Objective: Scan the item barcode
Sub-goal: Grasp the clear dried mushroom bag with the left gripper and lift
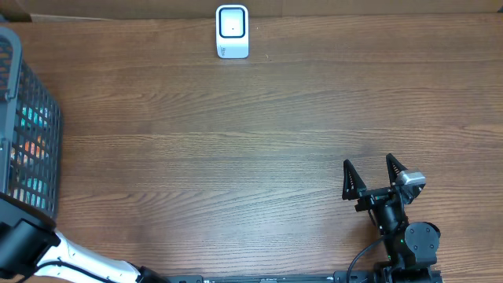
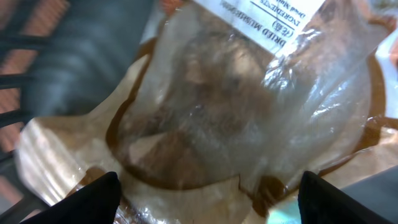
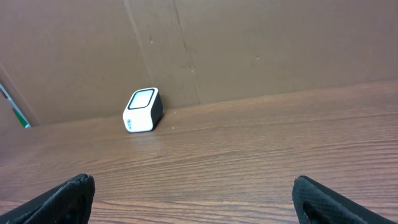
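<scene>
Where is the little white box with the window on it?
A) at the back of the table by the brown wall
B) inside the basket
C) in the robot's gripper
A: the white box stands on the table at its far edge, by the cardboard wall, apart from the basket and the open right gripper.

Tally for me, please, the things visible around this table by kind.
White box-shaped barcode scanner: 1
Dark wire-mesh basket: 1
Clear plastic packet of dried mushrooms: 1
Robot arms: 2, left arm and right arm
Total: 5
Other items in the basket are too hidden to count.
</scene>
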